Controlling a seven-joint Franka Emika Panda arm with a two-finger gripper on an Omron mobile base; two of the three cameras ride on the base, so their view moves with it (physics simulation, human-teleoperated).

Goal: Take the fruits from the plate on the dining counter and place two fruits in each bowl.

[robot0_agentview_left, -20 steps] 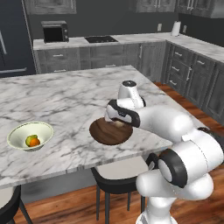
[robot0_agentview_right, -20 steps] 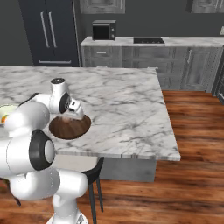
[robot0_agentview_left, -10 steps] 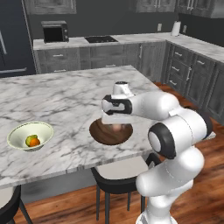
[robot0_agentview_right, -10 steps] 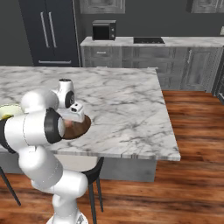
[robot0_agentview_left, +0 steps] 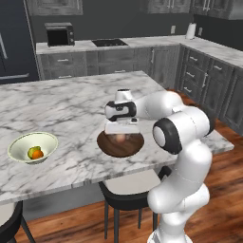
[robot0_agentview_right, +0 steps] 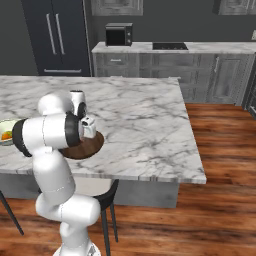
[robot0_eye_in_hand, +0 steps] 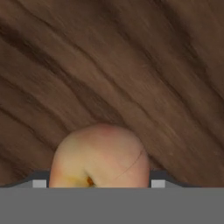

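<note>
Background only: microwave on the back countertop, left end; black cooktop set flush just right of it. White paper towel roll near the corner where the countertop turns. Dark grey cabinets with drawers below, upper cabinets above. Dark fridge with two vertical handles, left of the cabinets. Black stool with light seat tucked under the slab edge. Wood plank floor.
</note>
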